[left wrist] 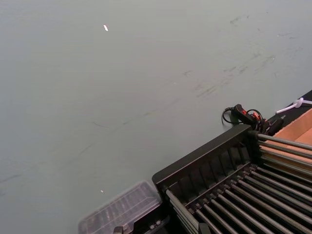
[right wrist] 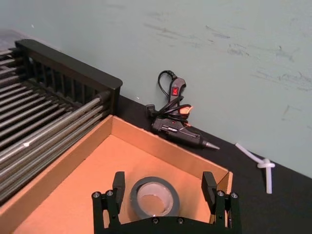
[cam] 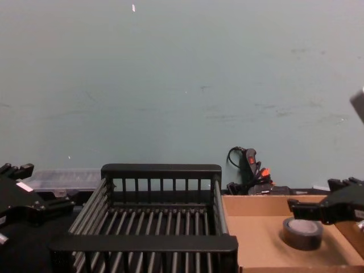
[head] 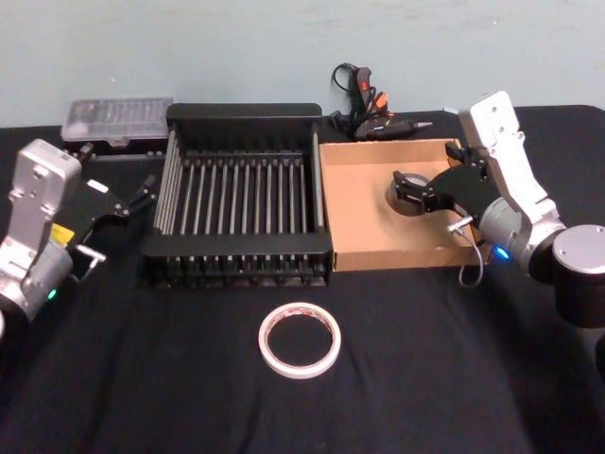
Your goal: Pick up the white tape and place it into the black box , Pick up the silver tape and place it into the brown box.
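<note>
Parked beside the slatted black box (head: 241,194), the left gripper (head: 144,189) has its fingers spread wide; the flat white tape (head: 300,340) lies on black cloth before it. Rightward, in the cardboard brown box (head: 392,203), the right gripper (right wrist: 165,195), spread wide, straddles the thick silver tape (right wrist: 154,196); lifting carelessly could snag it.

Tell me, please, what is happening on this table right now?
The right gripper is open over the shallow brown cardboard box, with the small grey-silver tape roll lying on the box floor between its fingers. The wide white tape ring lies on the black cloth, outside the slatted black plastic crate. The left gripper waits beside the crate.
</note>
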You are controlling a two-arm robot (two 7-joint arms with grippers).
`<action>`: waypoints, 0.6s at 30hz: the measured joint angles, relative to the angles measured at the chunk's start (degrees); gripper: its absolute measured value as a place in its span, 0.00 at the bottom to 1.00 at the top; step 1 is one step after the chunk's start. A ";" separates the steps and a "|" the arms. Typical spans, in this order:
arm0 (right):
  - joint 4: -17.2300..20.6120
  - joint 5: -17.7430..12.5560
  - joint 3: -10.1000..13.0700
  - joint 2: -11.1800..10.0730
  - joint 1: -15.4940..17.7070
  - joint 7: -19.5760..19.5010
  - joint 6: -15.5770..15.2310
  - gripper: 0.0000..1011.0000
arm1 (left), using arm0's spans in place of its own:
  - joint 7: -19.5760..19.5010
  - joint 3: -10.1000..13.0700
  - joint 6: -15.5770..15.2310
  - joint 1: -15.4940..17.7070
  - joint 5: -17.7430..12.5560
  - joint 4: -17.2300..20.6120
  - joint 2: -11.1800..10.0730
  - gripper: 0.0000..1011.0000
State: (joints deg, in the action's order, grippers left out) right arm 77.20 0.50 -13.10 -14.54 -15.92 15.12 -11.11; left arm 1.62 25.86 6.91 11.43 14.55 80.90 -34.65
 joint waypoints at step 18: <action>17.75 -5.78 1.57 -3.88 9.65 3.82 -12.18 0.99 | 0.00 0.00 0.00 0.00 0.00 0.00 0.00 0.99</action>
State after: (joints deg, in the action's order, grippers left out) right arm 94.94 -5.28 -11.54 -18.42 -6.27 18.94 -23.29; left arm 1.62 25.86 6.91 11.43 14.55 80.90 -34.64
